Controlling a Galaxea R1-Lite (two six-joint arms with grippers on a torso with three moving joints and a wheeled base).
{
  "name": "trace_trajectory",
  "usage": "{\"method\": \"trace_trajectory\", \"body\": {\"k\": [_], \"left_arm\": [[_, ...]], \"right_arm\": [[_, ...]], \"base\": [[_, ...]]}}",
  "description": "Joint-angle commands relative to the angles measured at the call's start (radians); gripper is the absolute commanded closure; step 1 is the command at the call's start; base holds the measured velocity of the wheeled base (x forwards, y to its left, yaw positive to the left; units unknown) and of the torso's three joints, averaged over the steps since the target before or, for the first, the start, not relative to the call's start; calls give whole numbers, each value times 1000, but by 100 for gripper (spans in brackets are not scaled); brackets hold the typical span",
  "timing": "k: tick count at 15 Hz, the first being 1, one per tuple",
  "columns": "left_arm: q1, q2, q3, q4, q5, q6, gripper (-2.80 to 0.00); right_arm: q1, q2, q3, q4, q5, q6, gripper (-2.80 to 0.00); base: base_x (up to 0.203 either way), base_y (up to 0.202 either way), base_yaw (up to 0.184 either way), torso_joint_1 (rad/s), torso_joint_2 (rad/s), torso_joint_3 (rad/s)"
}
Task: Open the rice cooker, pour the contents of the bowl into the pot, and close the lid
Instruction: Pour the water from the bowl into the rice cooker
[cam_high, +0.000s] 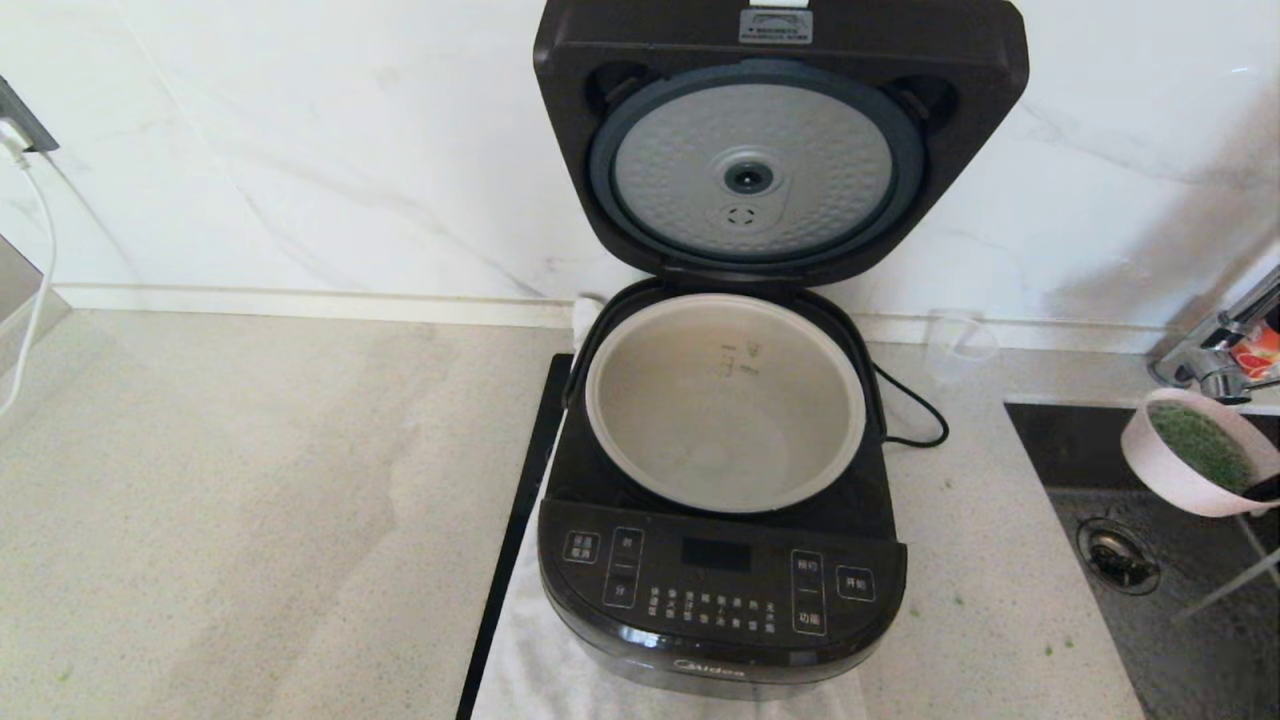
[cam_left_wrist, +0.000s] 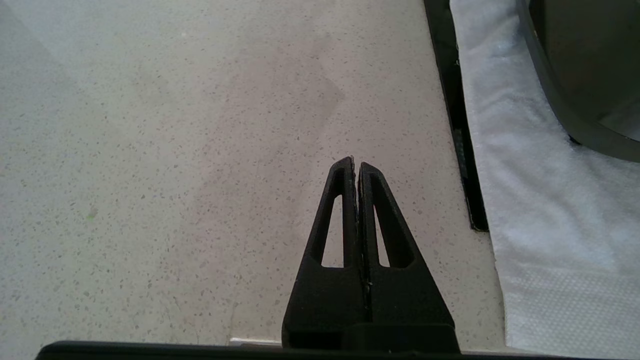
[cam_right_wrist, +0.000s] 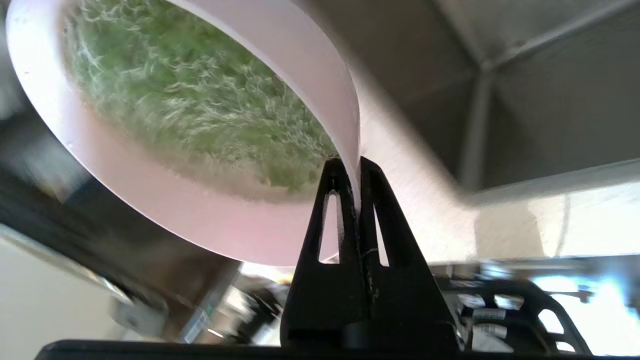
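Note:
The black rice cooker (cam_high: 720, 590) stands on the counter with its lid (cam_high: 780, 140) raised upright, showing the dimpled silver disc. The grey-beige pot (cam_high: 725, 400) lies open below the lid and looks empty. At the far right, above the sink, the pale pink bowl (cam_high: 1170, 470) hangs about level with its mouth facing up, full of chopped green herb bits (cam_high: 1200, 445). My right gripper (cam_right_wrist: 353, 170) is shut on the bowl's rim (cam_right_wrist: 350, 125), and the herb contents (cam_right_wrist: 190, 95) sit inside it. My left gripper (cam_left_wrist: 356, 165) is shut on nothing, above bare counter left of the cooker (cam_left_wrist: 580, 65).
A dark sink (cam_high: 1180, 580) with a drain (cam_high: 1118, 555) and a faucet (cam_high: 1220, 350) lies at the right. A clear cup (cam_high: 958, 345) stands by the wall. A white towel (cam_high: 540, 660) and black strip (cam_high: 515, 540) lie under the cooker. Its cord (cam_high: 915, 410) loops behind.

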Motion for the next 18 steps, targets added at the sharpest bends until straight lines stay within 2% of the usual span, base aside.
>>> {"method": "trace_trajectory", "body": {"k": [1,5,8,12,18], "left_arm": [[0,-1,2,0,0,0,0],[0,0,2,0,0,0,0],[0,0,2,0,0,0,0],[0,-1,2,0,0,0,0],[0,-1,2,0,0,0,0]], "right_arm": [[127,-122,28,8,-15,15,0],[348,-217,23,8,-95,105,0],[481,-258,-1,4,-148,172,0],[599,-288,-57,9,-189,215,0],[771,-326,-60,18,-225,275,0]], "base": [[0,0,0,0,0,0],[0,0,0,0,0,0],[0,0,0,0,0,0],[0,0,0,0,0,0],[0,0,0,0,0,0]]}}
